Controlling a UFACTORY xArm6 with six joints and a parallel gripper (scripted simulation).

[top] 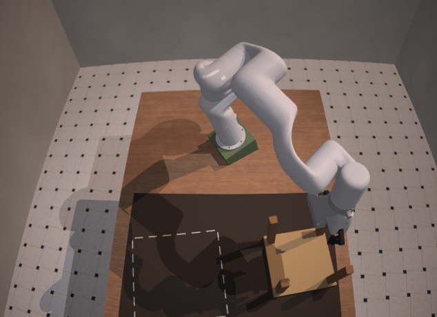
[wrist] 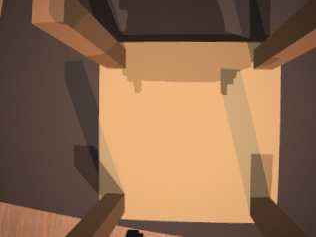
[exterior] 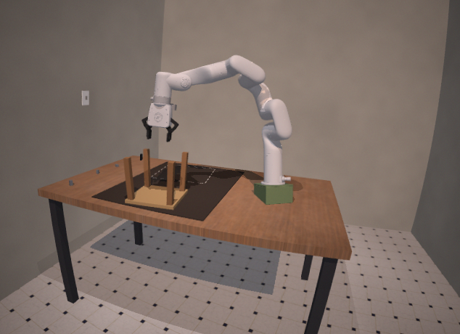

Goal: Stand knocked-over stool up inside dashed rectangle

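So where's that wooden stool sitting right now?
The stool rests upside down, legs up, on the dark mat, right of the dashed rectangle in the top view, below the open gripper.

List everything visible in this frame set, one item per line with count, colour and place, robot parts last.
stool: one, tan seat with brown legs, upside down on the mat, right of the dashed rectangle in the top view.
dashed rectangle: one, white, on the mat, nothing standing in it.
mat: one, dark brown, covering one end of the table.
table: one, wood top with black legs.
small pegs: a few, grey, along the table's far edge.
wall switch: one, white, on the wall.
base block: one, green, under the arm.
arm: one, white.
end effector: one, black fingers, open, above the stool, holding nothing.
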